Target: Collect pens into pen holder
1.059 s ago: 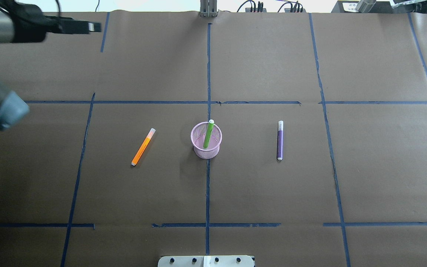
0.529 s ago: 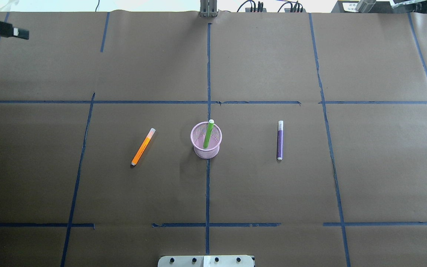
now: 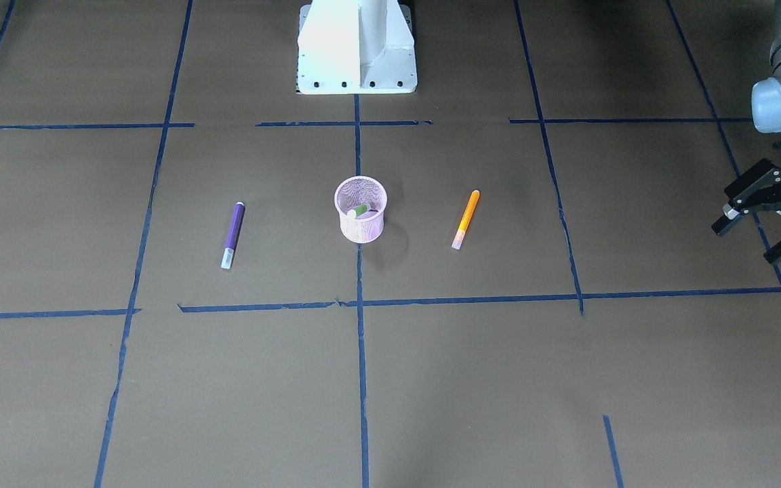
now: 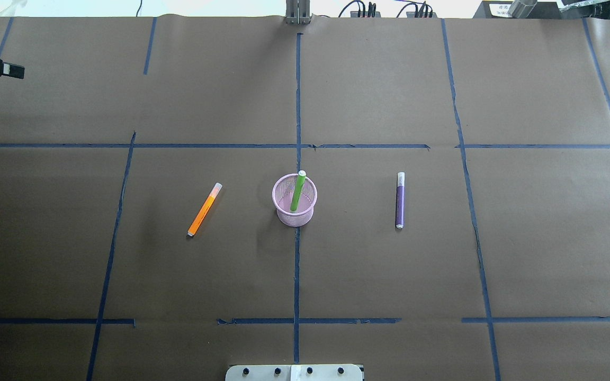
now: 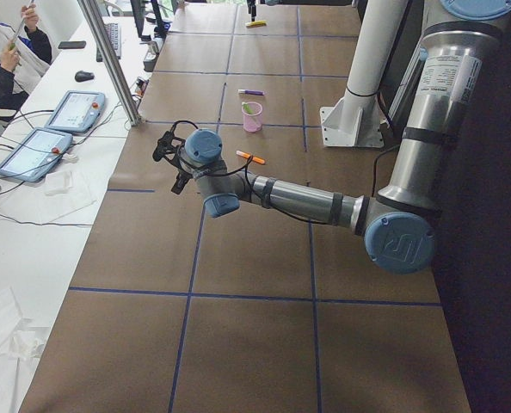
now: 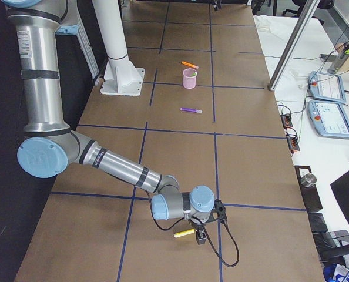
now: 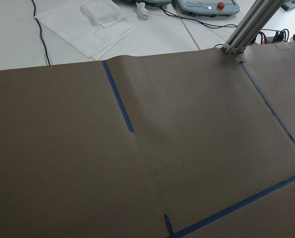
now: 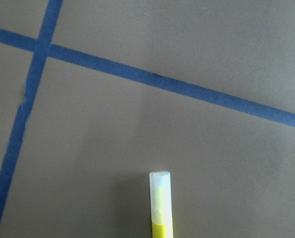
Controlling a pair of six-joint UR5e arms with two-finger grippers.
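Pen [image 4: 298, 191] in holder [image 4: 295, 218] (tilted); left pen [image 4: 204, 209], right pen [image 4: 400, 201] flanking.

- The table [image 4: 389, 79] is covered in brown paper; blue tape lines [image 4: 297, 264] split it into large rectangles
- A white robot base [image 3: 356, 47] stands at the middle of the robot-side edge
- A pink mesh cup [image 4: 294, 218] stands upright at the middle of the table, on the central tape line
- An orange pen [image 4: 204, 210] lies flat and slanted, near the cup, toward the table's left end; the two are apart
- A purple pen [image 4: 400, 201] lies flat, toward the right end, farther from the cup; it runs parallel to the central tape line
- A yellow pen [image 6: 184, 233] sits low near the right end; it lies flat on the paper
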